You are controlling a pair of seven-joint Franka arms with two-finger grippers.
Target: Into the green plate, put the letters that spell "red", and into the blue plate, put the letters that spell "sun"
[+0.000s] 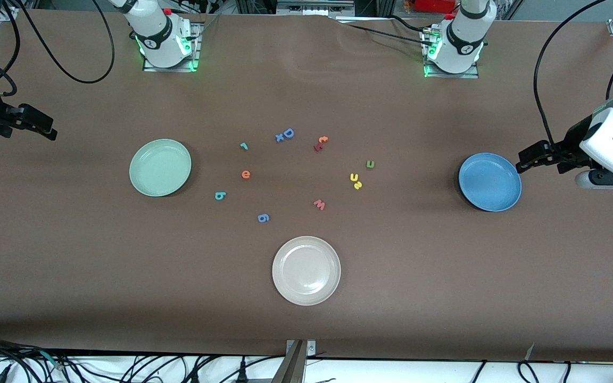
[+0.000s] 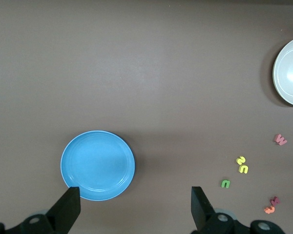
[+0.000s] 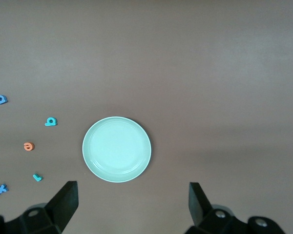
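Observation:
The green plate (image 1: pixel 160 167) (image 3: pixel 116 149) lies empty toward the right arm's end, the blue plate (image 1: pixel 490 182) (image 2: pixel 97 165) empty toward the left arm's end. Between them lie the teal "r" (image 1: pixel 243 146), orange "e" (image 1: pixel 246 174) and teal "d" (image 1: pixel 220 196), all nearer the green plate. Closer to the blue plate are the olive "n" (image 1: pixel 370 164), yellow "u" (image 1: pixel 354 177) and yellow "s" (image 1: pixel 358 185). My left gripper (image 1: pixel 546 159) (image 2: pixel 135 204) hangs open and empty beside the blue plate. My right gripper (image 1: pixel 19 125) (image 3: pixel 132 202) hangs open and empty at the right arm's end.
A beige-white plate (image 1: pixel 306 270) sits nearest the front camera. Other loose letters: blue "D" (image 1: pixel 288 133) with an "x", orange "t" (image 1: pixel 322 140) beside a dark red letter, red "w" (image 1: pixel 320 204), blue "g" (image 1: pixel 263 217). Cables trail along the table edges.

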